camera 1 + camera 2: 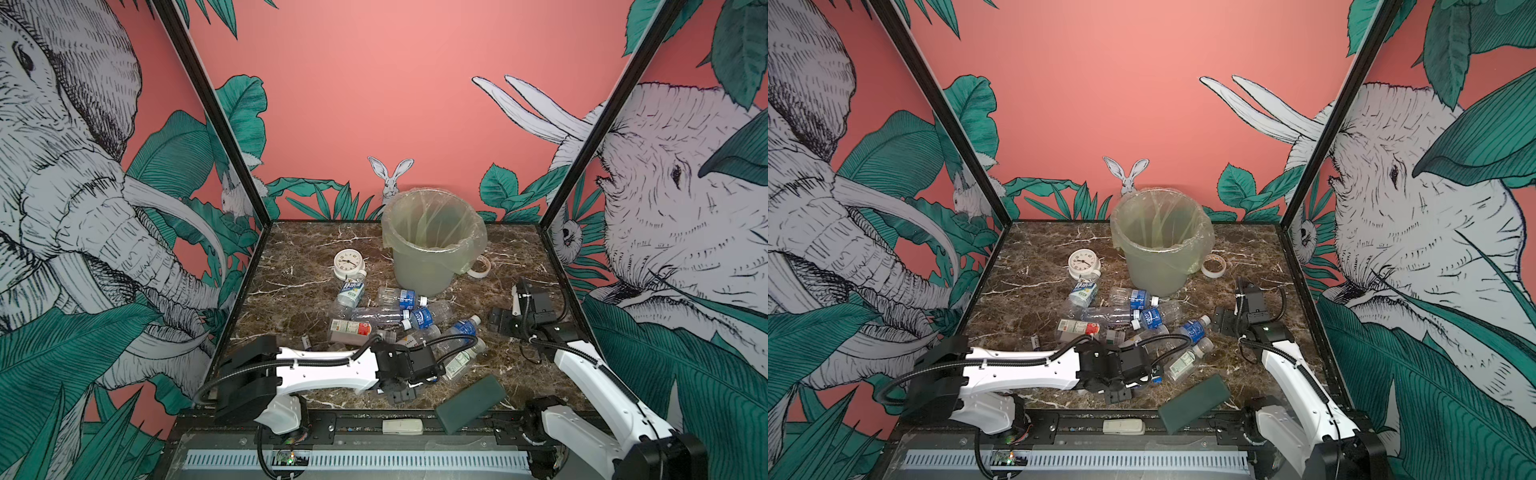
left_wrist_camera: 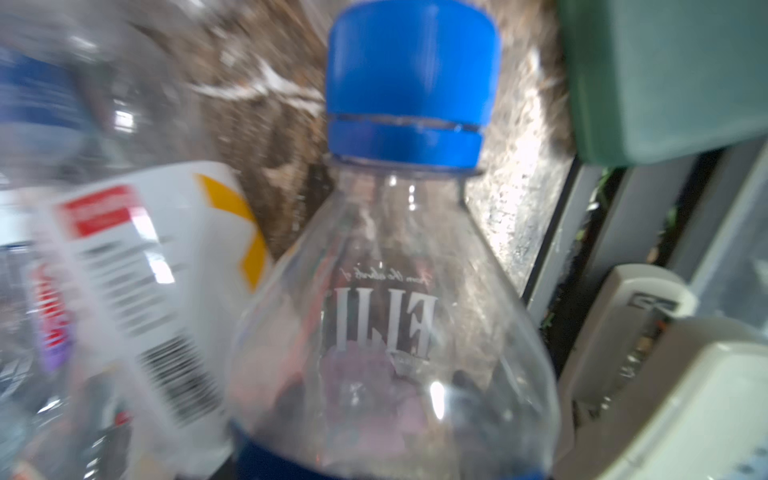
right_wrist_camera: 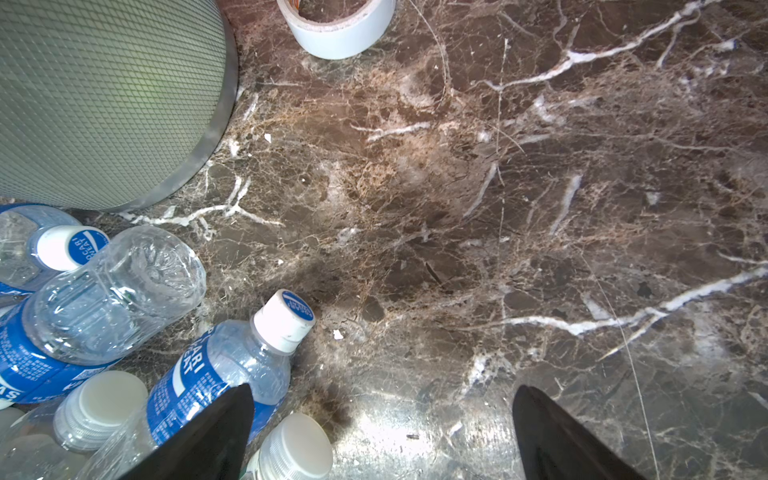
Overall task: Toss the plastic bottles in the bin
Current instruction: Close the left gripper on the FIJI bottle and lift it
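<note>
**A:** Two grippers, then. How does each stand?

**B:** The left gripper (image 1: pixel 1117 391) sits low near the front edge of the bench (image 1: pixel 291 266). It is closed on a clear blue-capped bottle (image 2: pixel 395 316). That bottle fills the left wrist view, though the fingers themselves are out of frame there. The right gripper (image 3: pixel 382 388) has its jaws spread wide over bare marble, just beside the heap on the side of the right edge.

**A:** Where are the plastic bottles (image 1: pixel 419 318)?

**B:** They lie heaped in the middle of the bench, between the bin (image 1: pixel 415 274) and the front edge. Several overlap, mostly clear ones with blue labels and white caps. A white-labelled bottle (image 2: pixel 145 270) lies against the blue-capped one.

**A:** And the bin?

**B:** It stands upright at the middle of the far edge, with a thin bag (image 1: pixel 395 237) folded over its rim. The nearest bottle lies just beside its base.

**A:** What else is there?

**B:** A white clock (image 1: pixel 348 262) lies near the bin toward the left edge. A tape roll (image 3: pixel 340 37) sits just beside the bin toward the right edge. A dark green block (image 1: pixel 469 403) lies across the front edge.
</note>
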Controlling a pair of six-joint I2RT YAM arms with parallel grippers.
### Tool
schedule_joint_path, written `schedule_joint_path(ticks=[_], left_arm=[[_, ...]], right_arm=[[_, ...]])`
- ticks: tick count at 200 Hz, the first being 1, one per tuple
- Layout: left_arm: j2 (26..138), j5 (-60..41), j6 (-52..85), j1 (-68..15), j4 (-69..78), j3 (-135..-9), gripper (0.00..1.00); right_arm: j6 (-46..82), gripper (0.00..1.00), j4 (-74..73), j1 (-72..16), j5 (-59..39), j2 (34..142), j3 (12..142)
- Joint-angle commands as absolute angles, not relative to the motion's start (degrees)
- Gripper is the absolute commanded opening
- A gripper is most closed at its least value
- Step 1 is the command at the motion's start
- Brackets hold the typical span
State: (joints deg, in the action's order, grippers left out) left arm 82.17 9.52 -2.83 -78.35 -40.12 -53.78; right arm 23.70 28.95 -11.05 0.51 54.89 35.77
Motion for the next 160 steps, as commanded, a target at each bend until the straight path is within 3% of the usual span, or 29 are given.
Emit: schedule_joint_path(ticks=[1,95,160], left_arm=[[76.14,13.21,-1.35,-78.66,-40.82,-53.63,0.5],[52.17,26.28,6.06,-73.08,-32.25,-45.81,0.51],[37.3,33.62,3.25,-68.64,-30.52,-47.0,0.51]], right_arm=[[23.12,0.99,27.83,-11.48,0.02,54.66,35.41],[22.15,0.99,26.74,-12.04,-2.83,51.33,35.11],[22.23,0.99,25.09,-12.28,-4.89,51.4,35.07]])
